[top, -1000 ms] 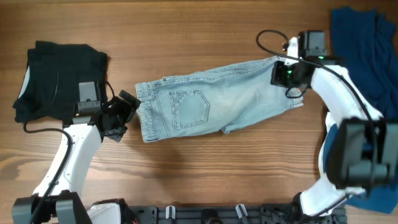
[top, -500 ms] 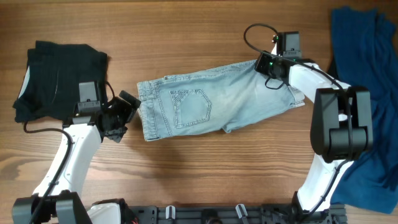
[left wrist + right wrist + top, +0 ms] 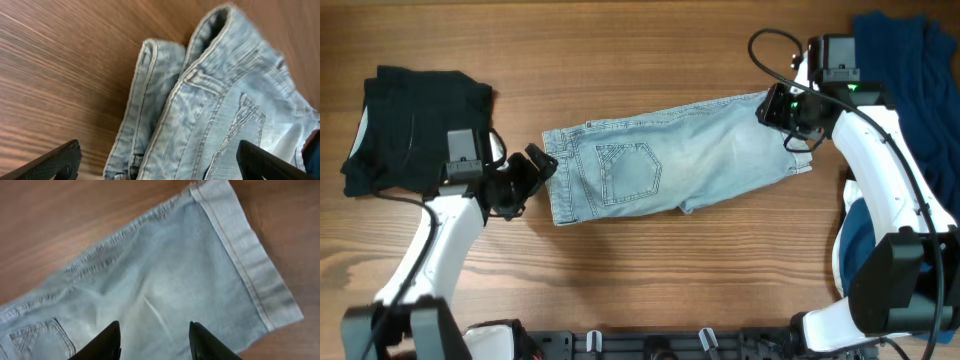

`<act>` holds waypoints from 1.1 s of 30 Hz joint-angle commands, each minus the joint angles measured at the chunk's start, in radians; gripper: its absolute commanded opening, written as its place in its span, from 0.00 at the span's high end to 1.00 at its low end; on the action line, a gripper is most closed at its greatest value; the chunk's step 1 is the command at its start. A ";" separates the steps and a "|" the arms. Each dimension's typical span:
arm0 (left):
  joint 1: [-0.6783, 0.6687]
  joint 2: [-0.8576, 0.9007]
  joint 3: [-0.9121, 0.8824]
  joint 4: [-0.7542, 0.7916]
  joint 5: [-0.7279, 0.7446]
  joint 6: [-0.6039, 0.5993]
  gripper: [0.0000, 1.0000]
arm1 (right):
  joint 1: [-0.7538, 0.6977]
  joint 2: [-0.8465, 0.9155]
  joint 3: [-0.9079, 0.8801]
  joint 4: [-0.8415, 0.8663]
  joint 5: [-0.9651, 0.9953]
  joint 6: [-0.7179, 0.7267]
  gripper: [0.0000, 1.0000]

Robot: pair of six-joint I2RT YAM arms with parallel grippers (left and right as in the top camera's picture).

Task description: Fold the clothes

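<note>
Since a moment ago the right hand [image 3: 782, 108] has swung back out over the leg end of the shorts [image 3: 670, 165]. The left hand [image 3: 538, 165] has crept a bit closer to the waist end. The shorts have not moved.

The brown desk [image 3: 650, 50] is the biggest thing. The shorts lie flat in the middle of it, pocket side up. They lie long-ways from one arm to the other, a little tilted. Past the leg end of the shorts sits a dark blue pile [image 3: 910, 70]. Past the waist end sits a black pile [image 3: 415, 125]. Both piles are apart from the shorts.

The left hand is just beside the waistband [image 3: 558, 180]. Its fingers are spread wide with nothing in them. The right hand hangs over the leg hem [image 3: 245, 255]. Its fingers are apart too, and no cloth is pinched between them.

I think the next step is a grab at each end. Each hand is nearest its own end, so each can take that one. Bare wood lies along both long sides of the shorts, so there is room to fold one end over the other. The waist end looks doubled over, so the left hand could catch just one layer.
</note>
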 commanded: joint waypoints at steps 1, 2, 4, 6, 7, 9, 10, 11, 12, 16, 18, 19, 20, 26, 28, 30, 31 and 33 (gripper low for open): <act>-0.029 0.132 0.001 0.033 0.055 0.023 0.04 | 0.008 0.010 0.001 -0.023 0.008 -0.017 0.55; -0.047 0.188 0.001 0.054 0.085 0.023 0.07 | 0.008 0.010 0.001 -0.033 0.008 -0.017 0.55; -0.085 0.275 0.001 0.109 0.203 0.023 0.14 | 0.008 0.010 0.001 -0.043 0.008 -0.018 0.54; -0.123 0.313 0.001 0.135 0.245 0.024 0.32 | 0.008 0.010 0.001 -0.047 0.008 -0.018 0.54; -0.139 0.318 0.001 0.134 0.240 0.024 0.56 | 0.008 0.010 0.001 -0.050 0.008 -0.018 0.54; -0.154 0.315 0.001 0.134 0.240 0.024 0.96 | 0.008 0.010 0.001 -0.050 0.008 -0.018 0.54; -0.152 0.315 0.001 0.130 0.240 0.024 0.96 | 0.008 0.010 0.001 -0.050 0.009 -0.018 0.54; -0.148 0.315 0.001 0.127 0.240 0.024 0.96 | 0.008 0.010 0.000 -0.050 0.009 -0.020 0.54; -0.138 0.313 0.001 0.119 0.239 0.024 0.96 | 0.008 0.010 -0.002 -0.051 0.009 -0.021 0.54; -0.050 0.277 0.051 -0.041 0.204 0.104 0.96 | 0.008 0.010 -0.010 -0.057 -0.021 -0.080 0.86; -0.014 0.244 0.135 -0.190 0.109 0.168 0.96 | 0.008 0.011 -0.011 -0.059 -0.119 -0.183 0.94; -0.002 0.228 0.184 -0.261 0.059 0.198 0.96 | 0.011 0.011 -0.012 -0.066 -0.171 -0.226 0.96; 0.010 0.209 0.250 -0.346 0.013 0.215 0.96 | 0.021 0.014 -0.012 -0.074 -0.199 -0.252 0.96; 0.014 0.146 0.474 -0.529 0.003 0.279 0.96 | 0.190 0.060 -0.031 -0.067 -0.238 -0.279 0.96; 0.013 0.129 0.517 -0.545 0.008 0.278 0.96 | 0.269 0.117 -0.032 -0.056 -0.290 -0.277 0.96; 0.013 0.111 0.530 -0.546 0.007 0.278 0.96 | 0.329 0.169 -0.032 -0.037 -0.334 -0.244 0.96; 0.013 0.104 0.533 -0.544 0.007 0.278 0.96 | 0.363 0.201 -0.032 -0.021 -0.369 -0.234 0.96; 0.013 0.093 0.533 -0.545 0.007 0.278 0.96 | 0.429 0.257 -0.032 0.022 -0.431 -0.226 0.96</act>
